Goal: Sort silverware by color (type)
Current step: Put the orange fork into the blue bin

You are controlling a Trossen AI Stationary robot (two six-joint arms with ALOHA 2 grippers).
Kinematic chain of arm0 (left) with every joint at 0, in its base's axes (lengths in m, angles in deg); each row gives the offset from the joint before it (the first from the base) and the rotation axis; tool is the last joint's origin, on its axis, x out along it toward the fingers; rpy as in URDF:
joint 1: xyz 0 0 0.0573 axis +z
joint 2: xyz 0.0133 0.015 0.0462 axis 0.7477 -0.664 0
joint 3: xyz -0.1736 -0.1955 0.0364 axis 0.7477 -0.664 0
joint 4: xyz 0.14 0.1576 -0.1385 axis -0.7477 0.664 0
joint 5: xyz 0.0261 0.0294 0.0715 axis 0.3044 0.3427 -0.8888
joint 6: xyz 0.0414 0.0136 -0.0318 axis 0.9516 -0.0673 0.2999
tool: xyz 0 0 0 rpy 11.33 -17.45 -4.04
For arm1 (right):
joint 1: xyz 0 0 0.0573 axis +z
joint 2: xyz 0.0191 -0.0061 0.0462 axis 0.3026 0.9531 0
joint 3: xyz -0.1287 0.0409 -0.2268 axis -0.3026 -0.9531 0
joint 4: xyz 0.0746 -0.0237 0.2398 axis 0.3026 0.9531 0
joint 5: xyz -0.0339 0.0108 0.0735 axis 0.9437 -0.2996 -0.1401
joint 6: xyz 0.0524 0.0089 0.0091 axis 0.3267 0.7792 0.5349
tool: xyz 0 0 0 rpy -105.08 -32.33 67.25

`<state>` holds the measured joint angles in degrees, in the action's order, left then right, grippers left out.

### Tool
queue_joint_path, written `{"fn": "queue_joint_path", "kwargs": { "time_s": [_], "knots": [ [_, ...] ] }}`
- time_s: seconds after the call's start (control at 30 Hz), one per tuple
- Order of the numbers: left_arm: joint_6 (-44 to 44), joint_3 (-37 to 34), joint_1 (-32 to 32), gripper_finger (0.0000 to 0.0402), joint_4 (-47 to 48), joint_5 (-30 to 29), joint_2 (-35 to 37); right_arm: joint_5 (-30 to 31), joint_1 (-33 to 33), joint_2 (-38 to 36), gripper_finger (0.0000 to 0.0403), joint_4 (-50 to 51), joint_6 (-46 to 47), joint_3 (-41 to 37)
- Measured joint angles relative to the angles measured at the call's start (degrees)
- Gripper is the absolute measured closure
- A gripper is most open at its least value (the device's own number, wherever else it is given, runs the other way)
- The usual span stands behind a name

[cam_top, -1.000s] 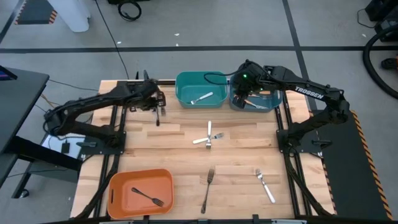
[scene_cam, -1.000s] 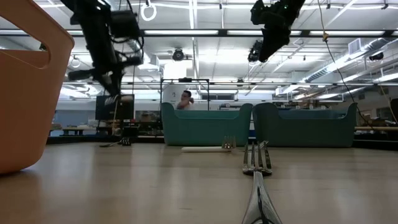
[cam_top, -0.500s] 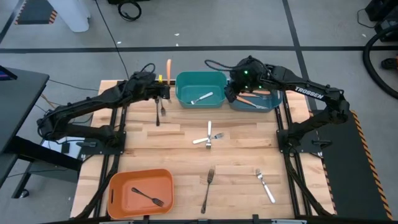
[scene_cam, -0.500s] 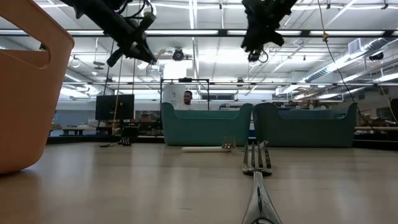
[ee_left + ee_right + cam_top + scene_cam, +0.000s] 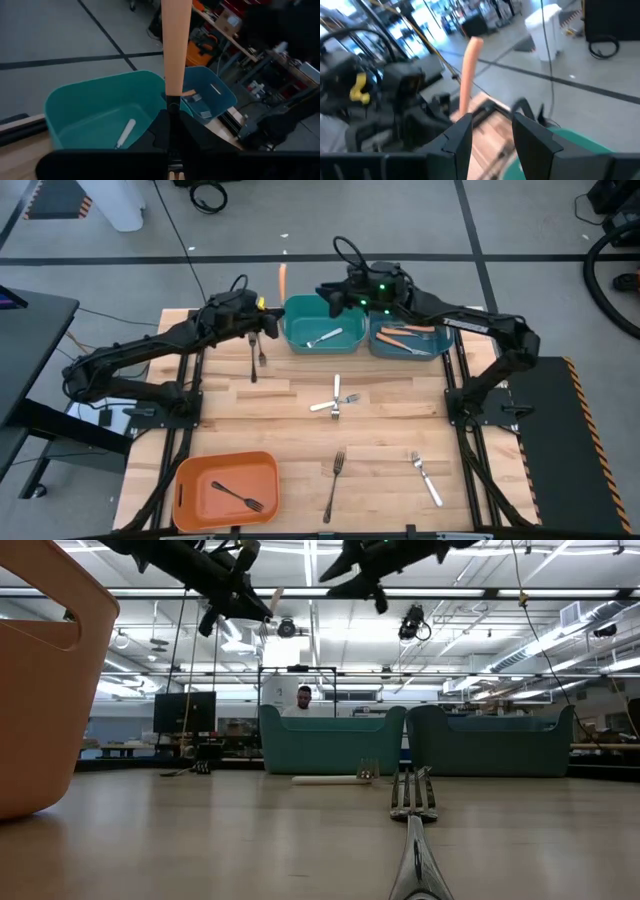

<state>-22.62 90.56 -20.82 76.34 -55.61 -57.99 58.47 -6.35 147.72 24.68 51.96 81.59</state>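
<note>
- Two arms are reaching toward the far edge of the wooden surface (image 5: 290, 420), by the two teal bins.
- Left claw (image 5: 262, 321) is clamped on an orange-handled fork (image 5: 282, 280), holding it above the surface just beside the green-teal bin (image 5: 322, 307); in the left wrist view the orange handle (image 5: 176, 45) is sticking out past the closed fingers (image 5: 159, 131).
- Right claw (image 5: 330, 293) is hovering over the same bin's far rim with its fingers (image 5: 457, 137) standing apart and gripping nothing.
- One white-handled fork (image 5: 324, 337) is lying inside the green-teal bin.
- Orange-handled forks (image 5: 405, 334) are lying in the blue-teal bin (image 5: 412, 352) beside it.
- One dark fork (image 5: 239, 498) is lying in the orange bin (image 5: 192, 485) at the near left corner.
- Loose on the surface are lying two crossed forks (image 5: 335, 400) at the middle, a dark fork (image 5: 334, 483) nearer, a white-handled fork (image 5: 426, 477) to its right, and another dark fork (image 5: 254, 360) under the left arm.
</note>
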Motion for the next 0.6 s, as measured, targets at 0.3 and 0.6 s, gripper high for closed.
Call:
{"fn": "queue_joint_path", "kwargs": {
  "time_s": [0.3,0.6],
  "knots": [
    [0.4,0.4,-1.7,0.0378,-4.9,0.8,-3.9,-3.7,0.0,4.8,0.0257,-9.0,2.1,0.0],
    [5.1,9.8,-3.1,0.0378,1.5,1.3,-11.3,-3.9,0.2,5.8,0.0258,-9.3,0.8,0.0]
  ]
}}
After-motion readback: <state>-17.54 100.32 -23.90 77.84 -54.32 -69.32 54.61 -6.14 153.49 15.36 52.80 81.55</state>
